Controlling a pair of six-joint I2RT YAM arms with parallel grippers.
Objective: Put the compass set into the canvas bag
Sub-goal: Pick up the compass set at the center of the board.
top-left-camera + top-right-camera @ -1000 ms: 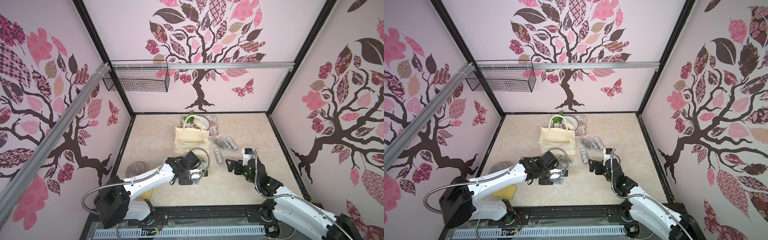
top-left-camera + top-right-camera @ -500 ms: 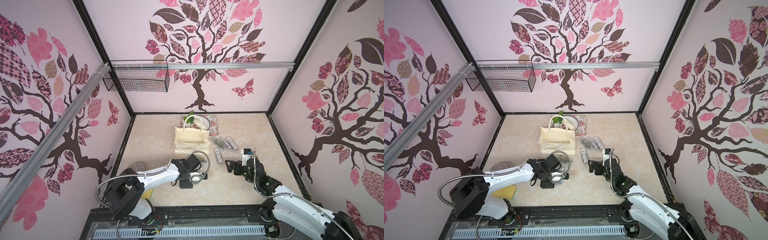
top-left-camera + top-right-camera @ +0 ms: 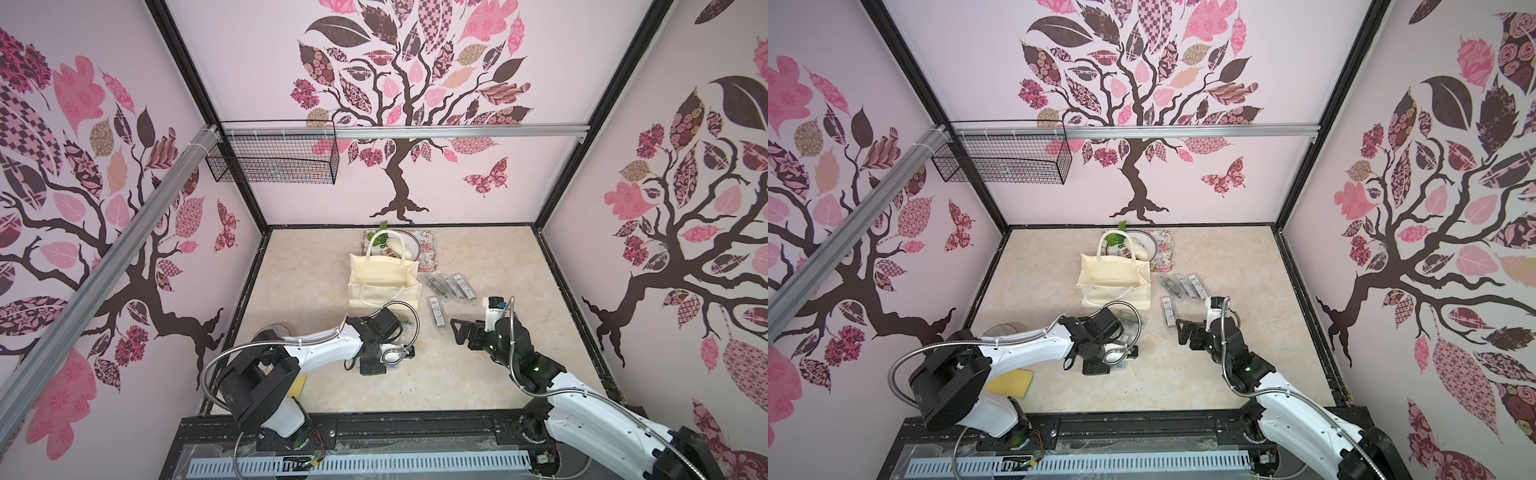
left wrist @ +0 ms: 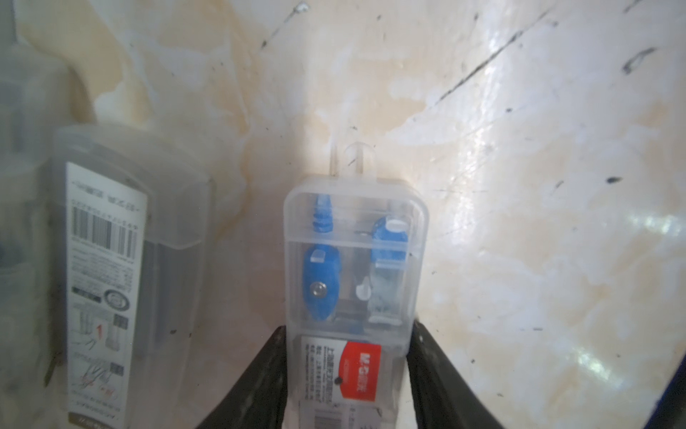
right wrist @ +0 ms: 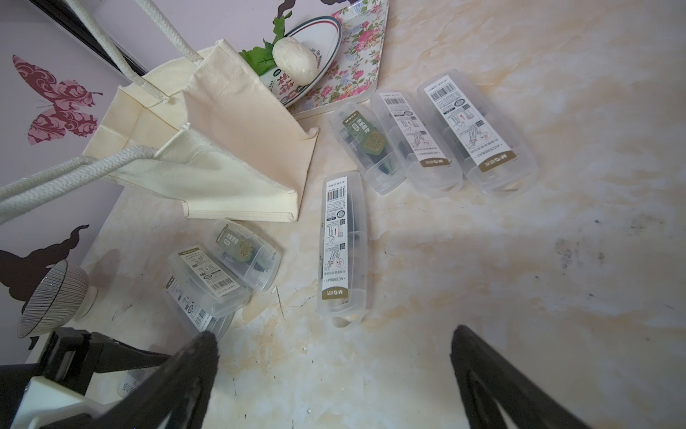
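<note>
Marbled tabletop [image 3: 478, 374], tree-print walls [image 3: 540, 174] | left pincer [image 4: 348, 330] pinching compass set [image 4: 352, 260] | right pincer [image 5: 334, 334] spread

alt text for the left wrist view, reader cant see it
A clear plastic case holding blue compass parts, with a red label, lies on the cream marbled tabletop between the left gripper's two black fingers, close against its long sides. A second clear barcode-labelled case lies apart beside it.

Your beige marbled table [image 3: 478, 374] carries the canvas bag [image 3: 382, 286] at far centre, a floral tray [image 3: 426, 249] beyond it, clear cases [image 3: 451, 286] to its right, a blue compass set [image 4: 354, 278] near centre, and a striped bowl [image 3: 268, 334] and yellow sponge [image 3: 1011, 382] near left.
</note>
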